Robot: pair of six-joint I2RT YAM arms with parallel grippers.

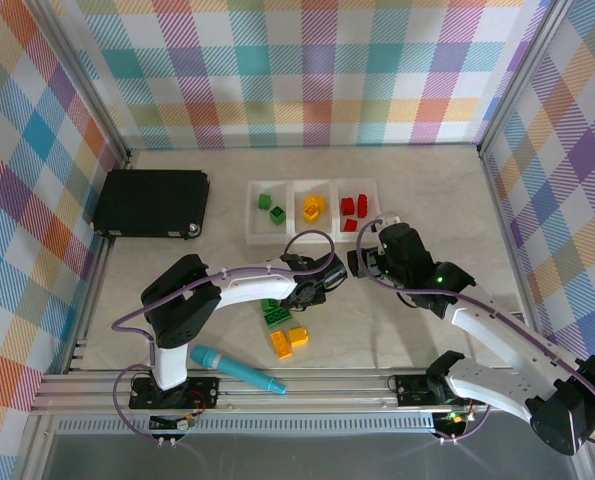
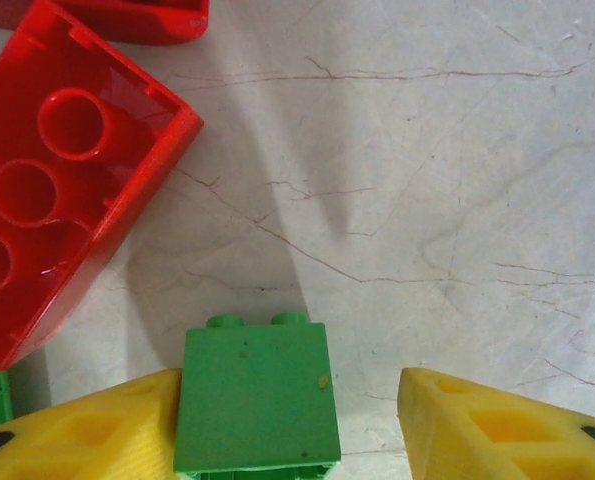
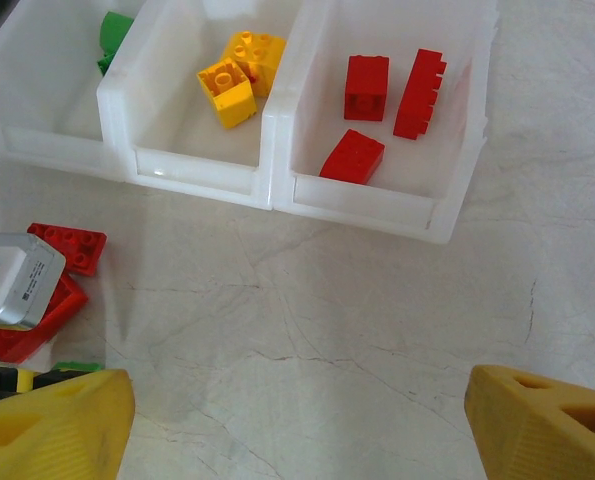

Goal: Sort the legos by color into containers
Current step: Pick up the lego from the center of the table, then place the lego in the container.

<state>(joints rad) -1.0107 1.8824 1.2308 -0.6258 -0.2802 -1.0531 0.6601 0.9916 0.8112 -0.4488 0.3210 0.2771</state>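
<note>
Green brick (image 2: 255, 400) between parted fingers (image 2: 77, 430) of left gripper (image 2: 292, 380); right gripper (image 3: 299, 385) agape, empty.

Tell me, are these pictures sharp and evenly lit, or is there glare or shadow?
Top external view: even, bright, sharp. Left wrist view: crisp close-up, shiny glints on the red brick, a grey shadow fanning up the table from the green brick. Right wrist view: white trays bright, faint shadow on the table.
</note>
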